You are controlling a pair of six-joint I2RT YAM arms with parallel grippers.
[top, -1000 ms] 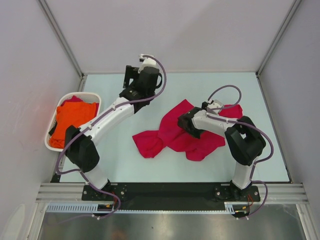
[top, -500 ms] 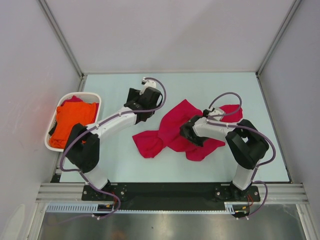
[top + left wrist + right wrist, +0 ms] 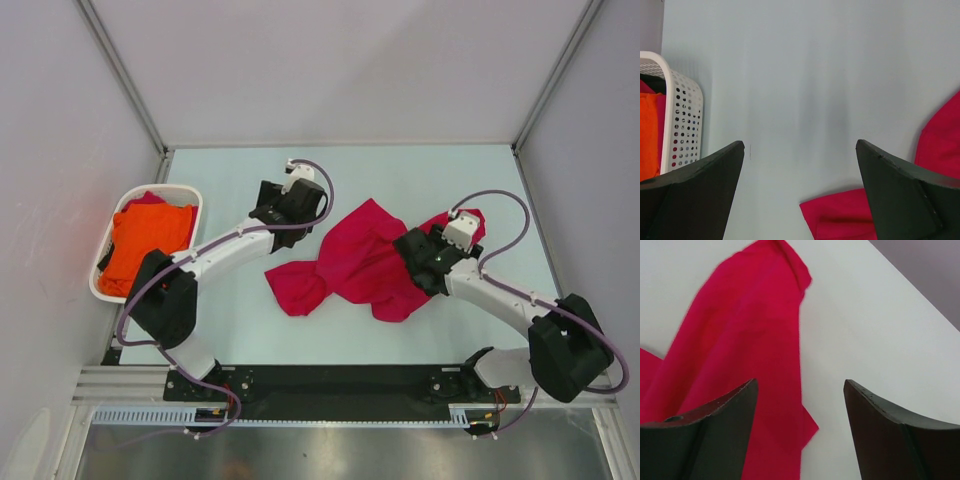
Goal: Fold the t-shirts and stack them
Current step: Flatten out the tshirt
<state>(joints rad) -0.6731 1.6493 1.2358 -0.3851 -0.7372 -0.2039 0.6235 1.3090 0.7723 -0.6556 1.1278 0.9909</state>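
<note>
Red shirt (image 3: 355, 268) is on the table (image 3: 450, 180), roughly mid-table between the two arms. It's crumpled, not folded, with one lobe bunched toward the near left and another part stretching to the far right. Orange shirt (image 3: 140, 245) sits rumpled in the white basket (image 3: 685, 117) at the table's left edge. A strip of red cloth shows at the basket's far end next to the orange. The two shirts are well apart, nothing stacked.

Left gripper (image 3: 290, 208) hangs over bare table just off the red shirt's far-left side, between shirt and basket. Wrist view shows both fingers spread wide with table and a corner of the red shirt between them. Basket wall is off to the left, red cloth edge at lower right. Cloth isn't touching the fingers as far as I can tell.

Right gripper (image 3: 418, 255) is over the right part of the red shirt, arm reaching in from the near-right corner. Wrist view — fingers apart, gripping nothing. Red cloth lies under and beyond the finger on the left of that view, its edge running up through the gap. Bare table is under the other finger. Can't tell from either view whether the fingertips touch the cloth.
</note>
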